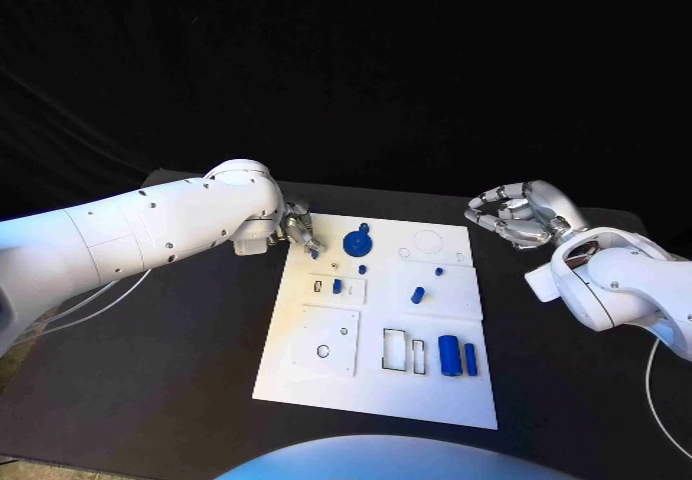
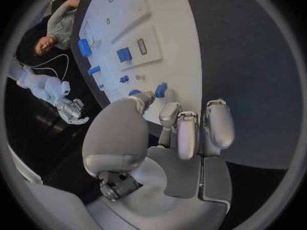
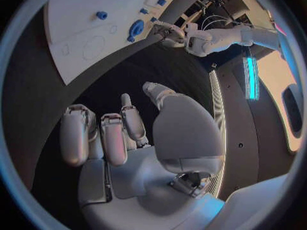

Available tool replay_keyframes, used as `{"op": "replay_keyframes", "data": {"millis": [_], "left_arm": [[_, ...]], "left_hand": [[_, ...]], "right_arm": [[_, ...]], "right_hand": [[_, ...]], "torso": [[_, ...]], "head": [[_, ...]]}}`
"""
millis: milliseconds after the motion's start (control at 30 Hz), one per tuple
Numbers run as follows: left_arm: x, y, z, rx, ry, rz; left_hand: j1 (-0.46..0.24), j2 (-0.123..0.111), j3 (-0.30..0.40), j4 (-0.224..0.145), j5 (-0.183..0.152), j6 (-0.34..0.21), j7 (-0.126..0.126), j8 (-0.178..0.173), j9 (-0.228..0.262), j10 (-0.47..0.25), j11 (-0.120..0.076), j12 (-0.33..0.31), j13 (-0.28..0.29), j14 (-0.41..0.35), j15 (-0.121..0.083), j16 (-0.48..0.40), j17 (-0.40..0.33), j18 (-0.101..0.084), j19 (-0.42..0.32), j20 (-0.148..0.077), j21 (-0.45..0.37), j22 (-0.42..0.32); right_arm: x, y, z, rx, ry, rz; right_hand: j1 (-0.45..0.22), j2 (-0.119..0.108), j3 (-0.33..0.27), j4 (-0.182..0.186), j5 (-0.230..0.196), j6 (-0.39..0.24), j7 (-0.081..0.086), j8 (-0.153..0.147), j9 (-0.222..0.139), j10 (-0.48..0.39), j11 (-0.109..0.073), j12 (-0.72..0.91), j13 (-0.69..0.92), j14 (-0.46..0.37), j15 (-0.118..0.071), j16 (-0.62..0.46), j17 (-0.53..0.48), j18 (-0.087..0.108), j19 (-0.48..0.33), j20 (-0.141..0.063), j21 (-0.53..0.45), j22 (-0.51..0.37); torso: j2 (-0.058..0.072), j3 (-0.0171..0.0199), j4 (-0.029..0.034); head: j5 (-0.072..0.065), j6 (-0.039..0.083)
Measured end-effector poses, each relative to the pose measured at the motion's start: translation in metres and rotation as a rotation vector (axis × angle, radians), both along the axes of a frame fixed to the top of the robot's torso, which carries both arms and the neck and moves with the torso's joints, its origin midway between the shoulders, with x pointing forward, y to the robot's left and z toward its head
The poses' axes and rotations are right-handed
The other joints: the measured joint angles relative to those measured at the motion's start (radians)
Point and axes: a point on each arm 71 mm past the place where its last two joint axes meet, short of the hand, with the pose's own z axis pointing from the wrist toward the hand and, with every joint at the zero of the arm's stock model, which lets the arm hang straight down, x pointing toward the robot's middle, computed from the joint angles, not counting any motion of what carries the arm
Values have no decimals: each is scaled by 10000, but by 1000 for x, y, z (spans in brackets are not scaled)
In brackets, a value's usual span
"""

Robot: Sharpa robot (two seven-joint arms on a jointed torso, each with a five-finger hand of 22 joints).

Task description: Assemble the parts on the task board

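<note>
From the head view, the white task board (image 1: 378, 330) lies in the middle of the black table (image 1: 173, 380), with blue parts on it: a round keyed disc (image 1: 358, 243) near its far edge, a small peg (image 1: 418, 295) toward the middle, and two cylinders (image 1: 457, 356) lying side by side near the right front. The left hand (image 1: 300, 233) sits at the board's far left corner, just beside a small blue piece (image 1: 316, 254), but the white forearm covers a little of it there. The left wrist view shows more: its fingers (image 2: 192, 130) are apart and hold nothing, the fingertips close above the board's edge near that blue piece (image 2: 160, 90); contact cannot be made out. The right hand (image 1: 515, 218) hovers off the board over bare table, fingers loosely curled yet spread, empty, as the right wrist view confirms (image 3: 122, 133). The board's recessed outlines are clear enough to read.
</note>
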Motion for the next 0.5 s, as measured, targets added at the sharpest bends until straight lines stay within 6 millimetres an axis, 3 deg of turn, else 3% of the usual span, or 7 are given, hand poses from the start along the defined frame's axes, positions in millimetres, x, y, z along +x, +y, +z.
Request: {"op": "replay_keyframes", "data": {"millis": [200,400,500], "left_arm": [[0,0,0,-72,68,32],[0,-3,-1,-199,139,23],[0,-3,-1,-263,177,53]], "left_hand": [[591,100,325,-16,0,0,0,0,-11,-3,-2,0,-13,0,0,0,0,0,0,0,0,0],[1516,120,1231,-286,-40,-105,8,-71,-60,-36,-34,-60,-117,0,0,0,-1,0,0,0,-39,-9],[1787,102,1462,-160,-72,-163,55,-24,-46,-37,-33,-62,-147,0,1,0,0,0,0,0,-39,-10]], "right_arm": [[0,0,0,1,2,2],[0,0,0,3,3,3],[0,0,0,4,4,4]], "right_hand": [[0,0,0,0,0,0,0,0,0,0,0,0,0,0,0,0,-1,0,0,0,0,-1],[0,0,-29,29,0,0,0,0,-1,0,0,0,0,0,0,0,-1,0,0,0,0,-1],[0,0,-29,29,0,0,0,0,-1,0,0,0,9,0,0,0,-2,0,0,0,0,-2]], "torso": [[0,0,0],[3,0,-8],[2,0,-8]], "head": [[-8,-11],[-13,-22],[-16,-36]]}}
